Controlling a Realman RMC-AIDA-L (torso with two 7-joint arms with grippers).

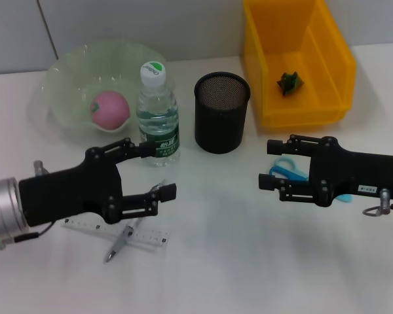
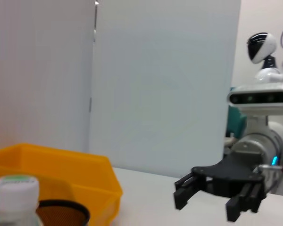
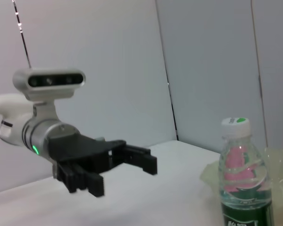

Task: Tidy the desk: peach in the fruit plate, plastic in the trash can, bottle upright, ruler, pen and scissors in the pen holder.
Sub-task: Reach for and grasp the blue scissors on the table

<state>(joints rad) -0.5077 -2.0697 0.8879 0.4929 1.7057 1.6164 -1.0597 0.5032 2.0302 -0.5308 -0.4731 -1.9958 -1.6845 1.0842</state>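
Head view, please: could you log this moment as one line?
peach in plate | bottle upright | pen holder empty | left gripper open | right gripper open over scissors

This looks like a robot lab or test room made up like an office. The white counter (image 1: 249,261) is smooth and stands by plain pale wall panels (image 2: 165,80). On it are desk things: a black mesh pen holder (image 1: 221,112), a clear ruler (image 1: 114,231), a pen (image 1: 121,243) and a yellow plastic bin (image 1: 296,62). The left wrist view shows a white robot head (image 2: 262,46) at the back, maybe another robot, though it is hard to tell.
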